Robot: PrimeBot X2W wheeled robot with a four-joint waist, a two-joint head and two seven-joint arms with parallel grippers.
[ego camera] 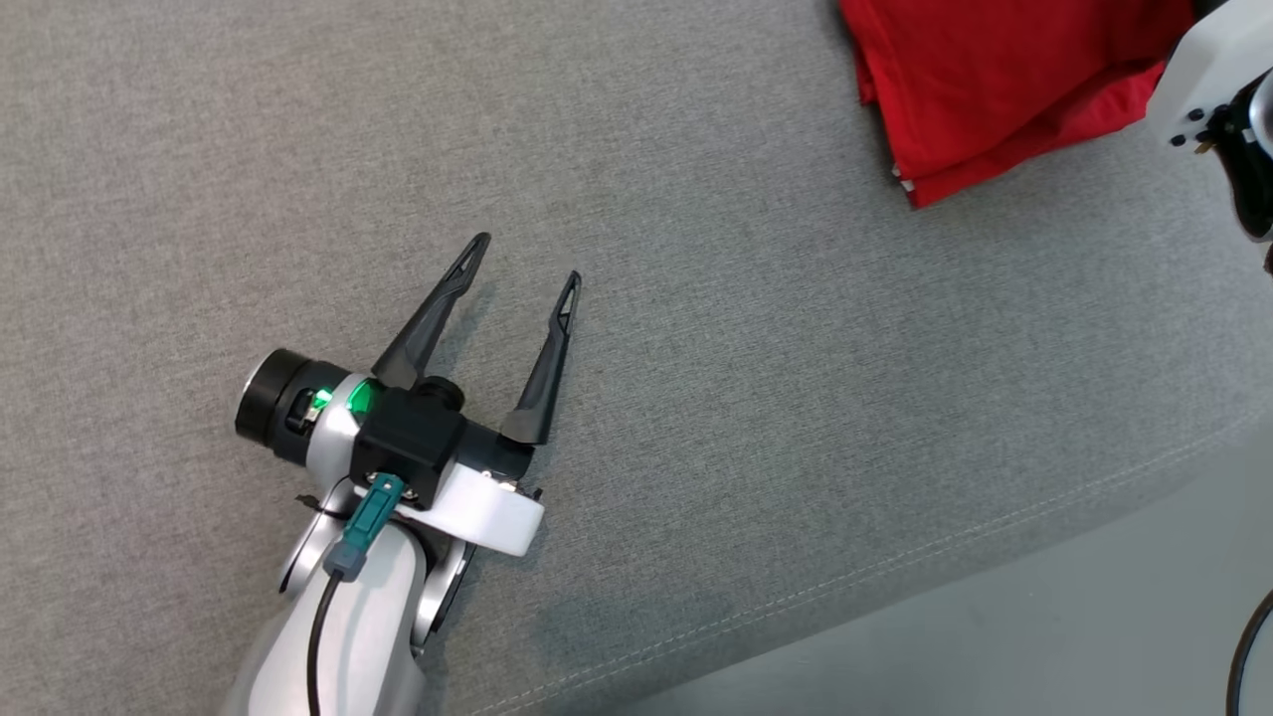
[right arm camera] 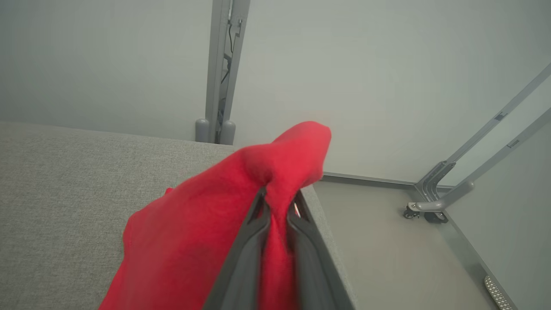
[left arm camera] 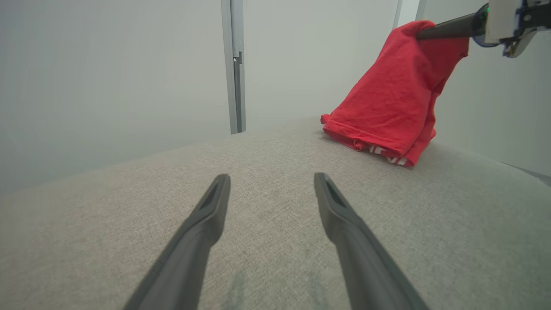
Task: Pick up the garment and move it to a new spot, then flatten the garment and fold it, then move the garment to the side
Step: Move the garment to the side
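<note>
The red garment (ego camera: pixel 995 80) lies folded at the far right of the grey cushioned surface (ego camera: pixel 696 298). In the left wrist view the garment (left arm camera: pixel 396 103) is pulled up at one end like a tent, its lower folds resting on the surface. My right gripper (right arm camera: pixel 279 193) is shut on the garment (right arm camera: pixel 206 224), with cloth bunched over its fingertips. Its dark fingers (left arm camera: pixel 447 28) reach in from the upper right, and its white wrist (ego camera: pixel 1213 89) shows at the head view's right edge. My left gripper (ego camera: pixel 528 259) hovers open over bare fabric, well left of the garment, nothing between its fingers (left arm camera: pixel 206 215).
The cushion's stitched front edge (ego camera: pixel 895 567) runs diagonally at the lower right, with pale floor (ego camera: pixel 1044 636) beyond it. A grey upright post (left arm camera: pixel 234 64) stands behind the surface. A wheeled metal frame (right arm camera: pixel 434 206) stands on the floor to the right.
</note>
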